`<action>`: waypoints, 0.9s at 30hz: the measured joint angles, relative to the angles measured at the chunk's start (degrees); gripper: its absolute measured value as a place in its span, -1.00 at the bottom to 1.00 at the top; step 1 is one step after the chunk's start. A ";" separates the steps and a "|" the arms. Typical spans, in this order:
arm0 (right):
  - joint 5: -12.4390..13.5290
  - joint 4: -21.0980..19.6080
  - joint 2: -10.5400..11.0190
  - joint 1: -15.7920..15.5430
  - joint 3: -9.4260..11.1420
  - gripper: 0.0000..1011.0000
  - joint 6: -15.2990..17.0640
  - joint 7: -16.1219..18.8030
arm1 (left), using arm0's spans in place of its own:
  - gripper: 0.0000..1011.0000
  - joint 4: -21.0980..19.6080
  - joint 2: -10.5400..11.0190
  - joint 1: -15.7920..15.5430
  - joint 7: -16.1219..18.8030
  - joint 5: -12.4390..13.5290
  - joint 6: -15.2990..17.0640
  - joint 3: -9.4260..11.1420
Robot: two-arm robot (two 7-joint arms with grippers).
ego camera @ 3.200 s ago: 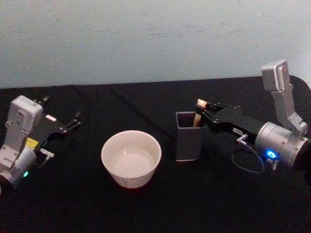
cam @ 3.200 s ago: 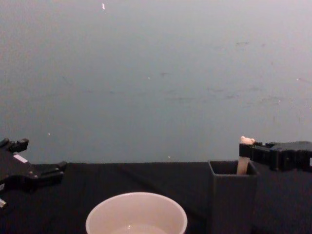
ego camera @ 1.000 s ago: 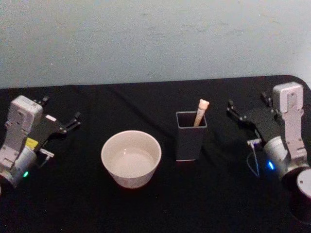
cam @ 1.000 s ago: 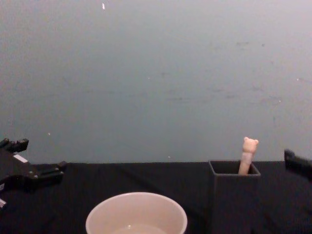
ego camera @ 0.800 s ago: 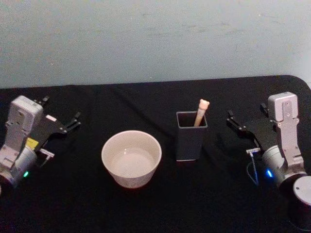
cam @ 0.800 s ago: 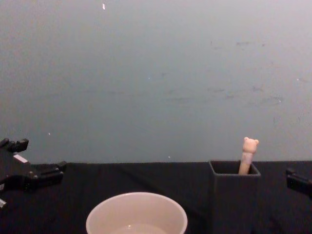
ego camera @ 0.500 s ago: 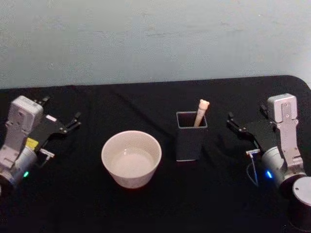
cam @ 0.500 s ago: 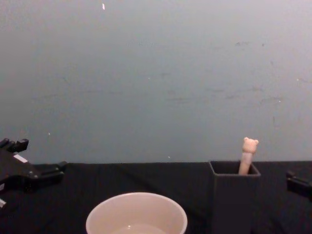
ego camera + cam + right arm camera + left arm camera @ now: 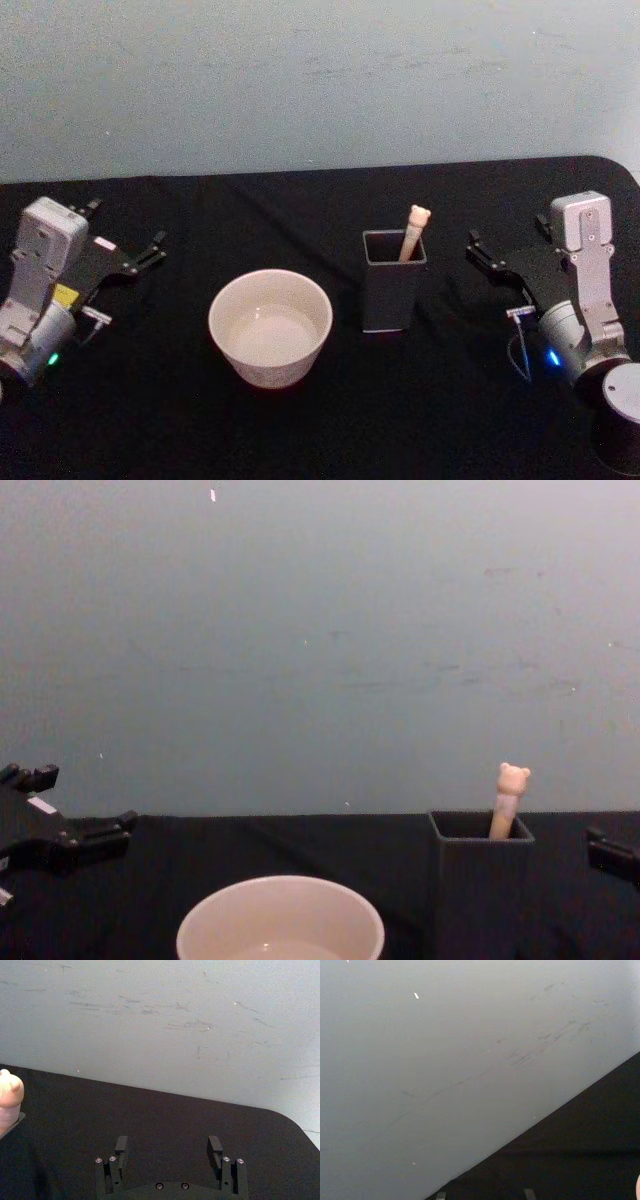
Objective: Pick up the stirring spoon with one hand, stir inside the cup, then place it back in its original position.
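The stirring spoon (image 9: 413,231) stands in the tall dark grey holder (image 9: 390,290), its cream handle and bear head (image 9: 511,792) sticking out above the rim. The bear head also shows in the right wrist view (image 9: 7,1094). The cream-white cup (image 9: 270,325) sits left of the holder, apart from it. My right gripper (image 9: 507,234) hovers to the right of the holder, open with nothing in it; its fingers (image 9: 121,1146) stand wide apart. Far to the left of the cup rests my left gripper (image 9: 128,226), open and holding nothing.
A black cloth covers the table (image 9: 330,430). A pale blue-grey wall (image 9: 320,630) rises right behind the table's back edge. There is free cloth between cup and left gripper and in front of the holder.
The right gripper let go of the spoon handle and drew back to the right. Over the last half second it barely moved. Spoon, cup and left arm stayed put.
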 joint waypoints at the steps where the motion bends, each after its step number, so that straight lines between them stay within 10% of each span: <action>1: 0.01 -0.01 0.01 0.00 -0.01 0.98 -0.01 -0.01 | 0.98 0.00 0.00 0.00 0.00 0.00 0.00 0.00; 27: 0.05 -0.09 0.07 0.00 -0.01 0.98 -0.08 -0.01 | 0.98 0.00 0.00 0.00 0.00 0.00 0.00 0.00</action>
